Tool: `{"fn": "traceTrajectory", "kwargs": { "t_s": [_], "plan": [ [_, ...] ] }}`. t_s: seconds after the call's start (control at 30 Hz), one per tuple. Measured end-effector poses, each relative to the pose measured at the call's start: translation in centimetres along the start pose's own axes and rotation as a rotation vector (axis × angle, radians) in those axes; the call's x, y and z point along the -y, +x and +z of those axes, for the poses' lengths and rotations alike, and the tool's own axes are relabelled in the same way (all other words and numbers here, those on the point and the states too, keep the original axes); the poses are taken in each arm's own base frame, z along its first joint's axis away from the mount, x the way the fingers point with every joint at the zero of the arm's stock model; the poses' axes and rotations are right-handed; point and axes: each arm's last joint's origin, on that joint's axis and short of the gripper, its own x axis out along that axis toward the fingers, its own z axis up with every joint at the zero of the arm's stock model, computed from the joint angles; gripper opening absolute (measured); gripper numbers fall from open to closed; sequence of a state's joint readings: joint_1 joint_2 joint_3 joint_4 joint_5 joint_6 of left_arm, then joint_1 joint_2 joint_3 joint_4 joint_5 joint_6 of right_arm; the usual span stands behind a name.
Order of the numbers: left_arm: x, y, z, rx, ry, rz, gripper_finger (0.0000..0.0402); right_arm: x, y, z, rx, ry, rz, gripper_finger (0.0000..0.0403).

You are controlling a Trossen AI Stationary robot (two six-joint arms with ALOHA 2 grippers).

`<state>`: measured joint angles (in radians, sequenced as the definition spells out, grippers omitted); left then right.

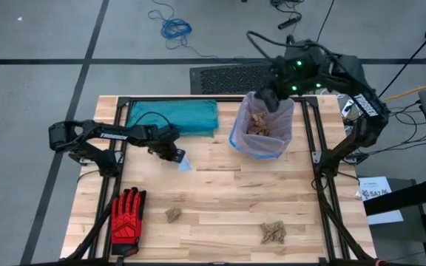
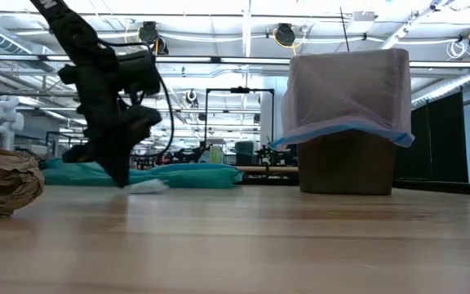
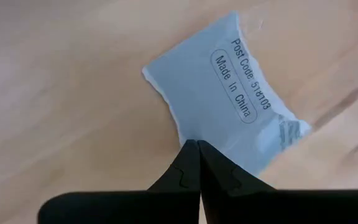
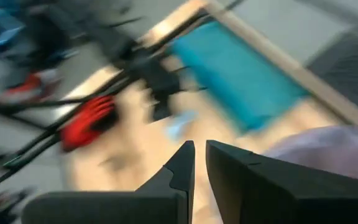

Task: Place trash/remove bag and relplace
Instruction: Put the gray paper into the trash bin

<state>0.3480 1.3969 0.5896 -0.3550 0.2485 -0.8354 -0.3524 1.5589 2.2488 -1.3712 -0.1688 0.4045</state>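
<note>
Left pincer (image 3: 199, 144) clamps white scrap (image 3: 225, 93) (on table); right pincer (image 4: 199, 144) narrow over bag (image 1: 261, 144).

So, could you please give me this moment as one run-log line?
left gripper: shut on white scrap, at table | right gripper: narrow gap, empty, over lined bin | paper wads: two left on table

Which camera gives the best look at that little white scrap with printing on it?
The left wrist view: the white scrap fills it, print readable, the left end effector shut at its edge. The high view shows a small pale fleck on the table; the low view a sliver; the right wrist view only a blur.
</note>
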Motion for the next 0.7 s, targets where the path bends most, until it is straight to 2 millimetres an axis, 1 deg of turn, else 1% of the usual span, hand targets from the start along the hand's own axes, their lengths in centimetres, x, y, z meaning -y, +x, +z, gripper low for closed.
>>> {"fn": "traceTrajectory", "kwargs": {
  "t_s": [0.1, 0.17, 0.27, 0.33, 0.4, 0.47, 0.53, 0.6, 0.7],
  "plan": [
    [0.6, 0.2, 0.2, 0.029, 0.0, -0.04, 0.0, -1.4, 0.2, -0.5, -0.059, -0.005, 0.125, 0.0031],
    [0.8, 0.2, 0.2, 0.023, 0.007, -0.056, 0.0, -2.4, 0.7, -0.8, -0.081, -0.015, 0.168, 0.0031],
    [1.4, -0.6, 0.1, -0.002, 0.015, -0.082, 0.0, -3.9, 2.1, -1.2, -0.113, -0.013, 0.198, 0.0031],
    [1.4, -1.4, -0.1, -0.012, 0.012, -0.072, 0.0, -4.9, 3.5, -1.4, -0.13, -0.01, 0.19, 0.0031],
    [1.1, -2.0, -0.6, -0.019, 0.003, -0.039, 0.0, -5.9, 5.2, -1.6, -0.146, -0.005, 0.176, 0.0031],
    [0.8, -2.7, -0.9, -0.016, -0.001, -0.003, 0.0, -6.6, 7.6, -1.8, -0.181, 0.018, 0.149, 0.0032],
    [0.5, -3.1, -1.3, -0.028, 0.018, 0.027, 0.0, -7.4, 10.5, -2.1, -0.228, 0.032, 0.153, 0.0032],
    [0.3, -3.5, -1.5, -0.035, 0.042, 0.032, 0.0, -8.1, 13.5, -2.2, -0.27, 0.036, 0.192, 0.0036],
    [0.2, -4.0, -1.8, -0.034, 0.048, 0.033, 0.0, -8.7, 17.7, -2.5, -0.297, 0.034, 0.225, 0.0049]
  ]
}}
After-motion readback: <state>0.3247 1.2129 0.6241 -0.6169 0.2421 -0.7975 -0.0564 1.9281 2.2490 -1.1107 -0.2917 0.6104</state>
